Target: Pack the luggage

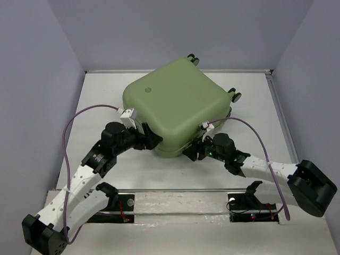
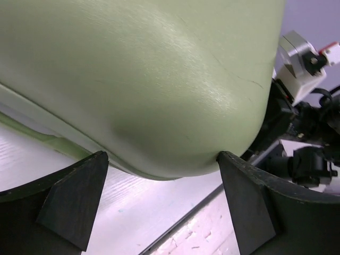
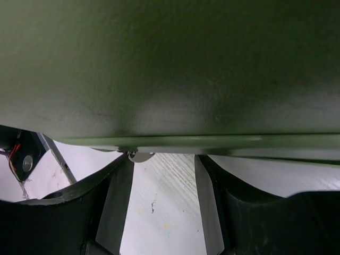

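The luggage [image 1: 175, 106] is a light-green hard-shell suitcase lying flat and closed on the white table, with its round logo [image 1: 149, 89] facing up and its wheels [image 1: 234, 95] at the far right. My left gripper [image 1: 154, 139] is open at the suitcase's near-left corner. In the left wrist view its fingertips [image 2: 101, 159] straddle the rounded shell [image 2: 159, 79] and the gripper [image 2: 162, 178] holds nothing. My right gripper [image 1: 192, 151] is open at the near edge. In the right wrist view it [image 3: 163, 162] sits just under the shell's seam [image 3: 170, 141], beside a small metal zipper pull [image 3: 139, 155].
Grey walls enclose the table [image 1: 255, 95] on three sides. A metal rail [image 1: 175, 190] runs along the near edge by the arm bases. The right arm's wrist [image 2: 308, 133] shows close by in the left wrist view.
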Available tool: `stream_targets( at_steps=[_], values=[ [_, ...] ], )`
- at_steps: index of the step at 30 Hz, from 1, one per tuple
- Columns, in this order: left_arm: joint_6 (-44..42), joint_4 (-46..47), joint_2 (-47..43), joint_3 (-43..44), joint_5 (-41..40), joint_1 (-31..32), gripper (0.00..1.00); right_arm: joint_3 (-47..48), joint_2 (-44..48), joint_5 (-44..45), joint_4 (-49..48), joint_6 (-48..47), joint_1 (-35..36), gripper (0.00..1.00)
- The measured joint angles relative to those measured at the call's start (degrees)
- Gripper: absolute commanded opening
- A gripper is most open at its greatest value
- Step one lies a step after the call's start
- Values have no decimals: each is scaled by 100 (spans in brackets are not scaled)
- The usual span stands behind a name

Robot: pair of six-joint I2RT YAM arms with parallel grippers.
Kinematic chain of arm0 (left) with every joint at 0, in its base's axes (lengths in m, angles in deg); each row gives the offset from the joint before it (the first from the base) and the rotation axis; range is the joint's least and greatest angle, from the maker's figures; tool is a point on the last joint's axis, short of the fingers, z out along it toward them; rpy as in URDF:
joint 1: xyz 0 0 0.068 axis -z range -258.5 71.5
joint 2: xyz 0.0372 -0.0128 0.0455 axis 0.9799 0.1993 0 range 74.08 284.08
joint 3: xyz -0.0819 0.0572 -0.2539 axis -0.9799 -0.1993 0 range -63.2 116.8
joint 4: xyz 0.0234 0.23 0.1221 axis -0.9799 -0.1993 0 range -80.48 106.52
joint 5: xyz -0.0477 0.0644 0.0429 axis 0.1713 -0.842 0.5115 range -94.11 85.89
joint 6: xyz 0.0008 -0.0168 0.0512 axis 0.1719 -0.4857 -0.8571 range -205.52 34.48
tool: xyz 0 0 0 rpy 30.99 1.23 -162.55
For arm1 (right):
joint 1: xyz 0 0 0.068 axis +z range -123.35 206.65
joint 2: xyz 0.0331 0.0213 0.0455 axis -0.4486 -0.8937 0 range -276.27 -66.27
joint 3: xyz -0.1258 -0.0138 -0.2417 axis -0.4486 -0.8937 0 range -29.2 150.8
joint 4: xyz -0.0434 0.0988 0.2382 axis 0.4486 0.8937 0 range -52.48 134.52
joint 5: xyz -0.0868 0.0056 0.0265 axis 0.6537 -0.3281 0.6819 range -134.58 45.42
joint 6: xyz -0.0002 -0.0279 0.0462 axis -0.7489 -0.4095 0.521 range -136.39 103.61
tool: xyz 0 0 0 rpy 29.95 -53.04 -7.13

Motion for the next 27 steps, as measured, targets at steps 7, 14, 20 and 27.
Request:
stream_targets(
  at_steps=[7, 14, 20, 27],
  values=[
    [2, 286, 297, -2, 144, 284, 98, -138, -374, 236, -776, 42, 39, 43],
    [28, 481, 487, -2, 140, 350, 98, -492, -503, 691, -1816, 129, 297, 20],
    [181, 717, 636, -4, 37, 442, 97, -664, -640, 1303, -2371, 199, 699, 7],
    [474, 1045, 927, -15, -28, 577, 97, -549, -697, 2577, -2218, 188, 1781, 7]
  ],
)
